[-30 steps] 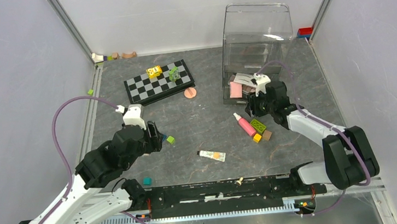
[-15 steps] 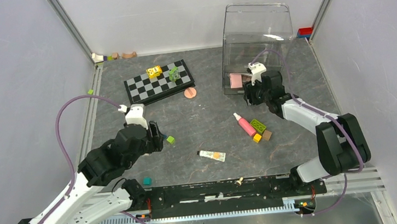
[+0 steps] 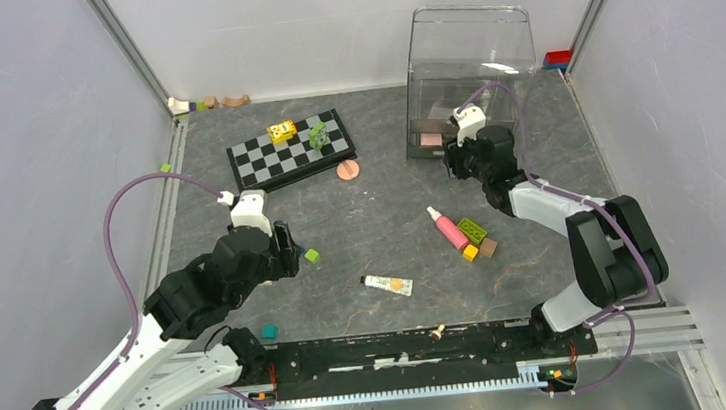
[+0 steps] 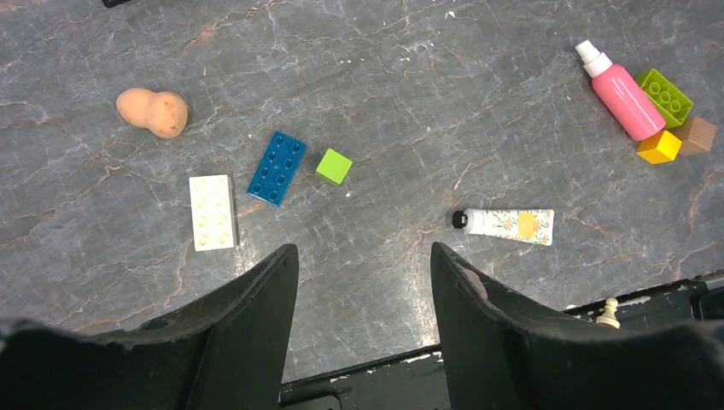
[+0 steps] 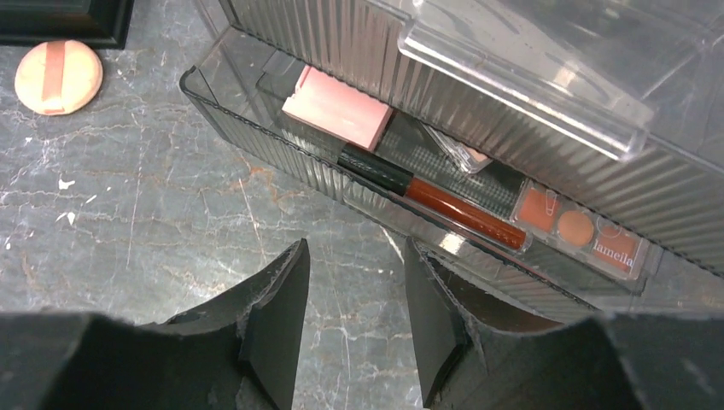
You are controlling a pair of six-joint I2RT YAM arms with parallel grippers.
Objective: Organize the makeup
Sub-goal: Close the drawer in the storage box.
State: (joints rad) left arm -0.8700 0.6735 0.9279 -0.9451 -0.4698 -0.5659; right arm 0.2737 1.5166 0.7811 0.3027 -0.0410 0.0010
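The left gripper (image 4: 363,252) and right gripper (image 5: 356,248) were held spread, empty. A pink bottle (image 3: 448,227) was seen against toy blocks (image 3: 473,231), a cream tube (image 3: 388,284) nearby, on the grey marbled table (image 3: 380,213). A palette (image 5: 576,229) was seen in the clear drawer (image 5: 248,141).

The left arm (image 3: 151,336) rises from its base with the elbow bent, wrist tipped downward, and the left gripper (image 4: 363,256) hangs with its jaws parted. The right arm (image 3: 550,202) stretches farther forward, forearm low, and the right gripper (image 5: 354,252) points ahead and down, jaws likewise apart.
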